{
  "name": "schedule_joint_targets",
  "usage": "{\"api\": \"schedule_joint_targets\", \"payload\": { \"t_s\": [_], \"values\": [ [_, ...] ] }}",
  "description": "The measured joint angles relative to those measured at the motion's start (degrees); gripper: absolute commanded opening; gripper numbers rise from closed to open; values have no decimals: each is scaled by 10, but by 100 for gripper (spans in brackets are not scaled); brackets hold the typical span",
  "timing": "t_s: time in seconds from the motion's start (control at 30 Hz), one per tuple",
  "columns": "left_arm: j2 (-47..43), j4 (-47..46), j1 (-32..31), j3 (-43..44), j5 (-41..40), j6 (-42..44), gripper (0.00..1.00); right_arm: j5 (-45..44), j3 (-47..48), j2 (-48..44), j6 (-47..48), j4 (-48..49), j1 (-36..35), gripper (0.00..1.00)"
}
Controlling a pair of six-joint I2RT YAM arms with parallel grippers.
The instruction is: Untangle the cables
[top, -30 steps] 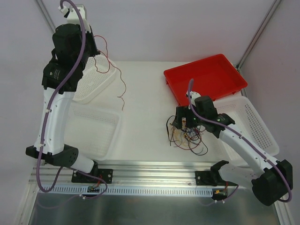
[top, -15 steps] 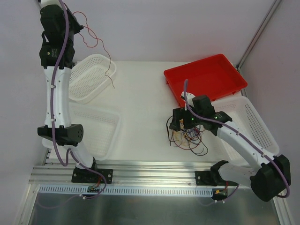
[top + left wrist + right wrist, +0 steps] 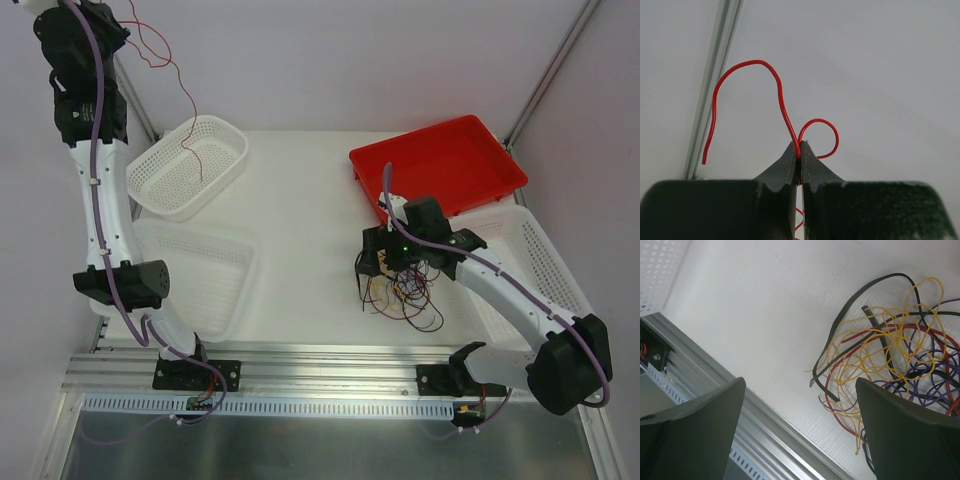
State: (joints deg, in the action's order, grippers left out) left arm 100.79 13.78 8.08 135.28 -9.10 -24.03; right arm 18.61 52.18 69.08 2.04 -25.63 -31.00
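Hanging from the left hand (image 3: 800, 151), one red cable (image 3: 781, 100) is pinched between fingertips pressed together on it; two curls are seen above the tips. This hand is held high, well to the left of the red tray (image 3: 440, 165), and the cable's free end is seen over the white basket (image 3: 160, 185) far left of that tray. The other cables (image 3: 405, 293), black, yellow, red and purple, are tangled on the bench (image 3: 300, 220) just on the near side of the red tray. The right hand (image 3: 800, 427) is positioned above them, fingers spread wide, nothing gripped.
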Motion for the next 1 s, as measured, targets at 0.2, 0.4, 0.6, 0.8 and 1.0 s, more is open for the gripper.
{"api": "schedule_joint_targets", "payload": {
  "t_s": [0.2, 0.4, 0.6, 0.8, 1.0],
  "values": [
    [8, -40, 20, -68, -11, 14, 0, 7, 2, 11, 1, 0, 0, 97],
    [43, -67, 20, -160, -16, 54, 0, 14, 2, 11, 1, 0, -1, 97],
    [81, -74, 20, -259, -19, 75, 0, 16, 2, 11, 1, 0, -3, 97],
    [130, -74, 20, -321, -19, 82, 0, 16, 2, 11, 0, 0, -4, 97],
    [190, -70, 22, -330, -19, 82, 8, 15, -5, 11, 0, 0, -5, 97]
  ]
}}
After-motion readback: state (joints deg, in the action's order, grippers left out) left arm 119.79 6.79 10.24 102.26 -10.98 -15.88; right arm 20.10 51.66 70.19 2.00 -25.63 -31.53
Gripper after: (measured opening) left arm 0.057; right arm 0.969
